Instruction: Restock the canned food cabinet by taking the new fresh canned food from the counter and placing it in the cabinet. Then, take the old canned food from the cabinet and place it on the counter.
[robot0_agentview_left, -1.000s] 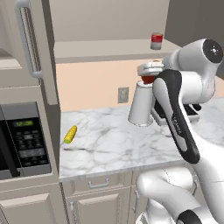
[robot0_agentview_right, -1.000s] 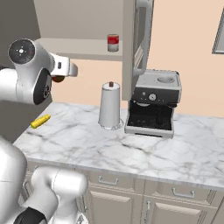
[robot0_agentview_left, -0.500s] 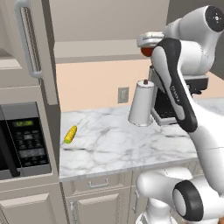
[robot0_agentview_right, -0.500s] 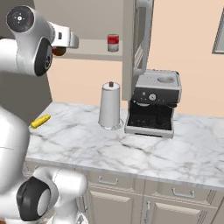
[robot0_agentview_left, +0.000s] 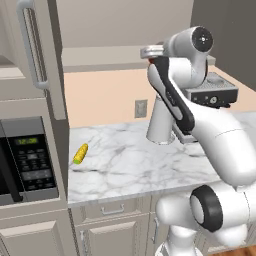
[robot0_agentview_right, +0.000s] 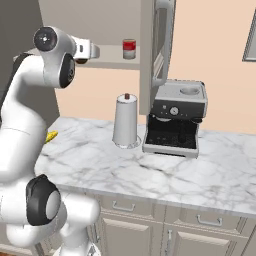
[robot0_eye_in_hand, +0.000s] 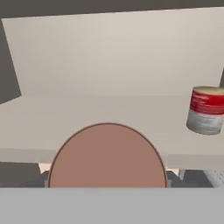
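The end effector (robot0_agentview_right: 80, 61) is raised to the height of the beige-taupe upper wall cabinet (robot0_agentview_right: 107, 64) and reaches toward its open front, and it appears to be closed on the plain dark brick-red cylindrical can (robot0_eye_in_hand: 107, 155), whose flat round end rises large at the bottom middle of the hand view; the finger tips are hidden behind it, so the grip is a judgement from how the can sits in front of the camera. It is held this high, I judge, because the fresh can must clear the front edge of the long flat shelf board before it can be set down, and in the hand view the can lies just at that near edge, not yet over the board. To the right of the end effector, well apart from it and farther in on the same shelf, stands the small red-labelled can with pale silver-grey top and bottom bands (robot0_agentview_right: 129, 49), upright; it waits there because it is to come out only once the new can is in. Below, the white marble counter with grey veins (robot0_agentview_right: 165, 170) carries a yellow corn cob (robot0_agentview_left: 80, 153) at far left, a white paper-towel roll (robot0_agentview_right: 125, 121) in the middle and a dark coffee machine (robot0_agentview_right: 176, 119) to its right.
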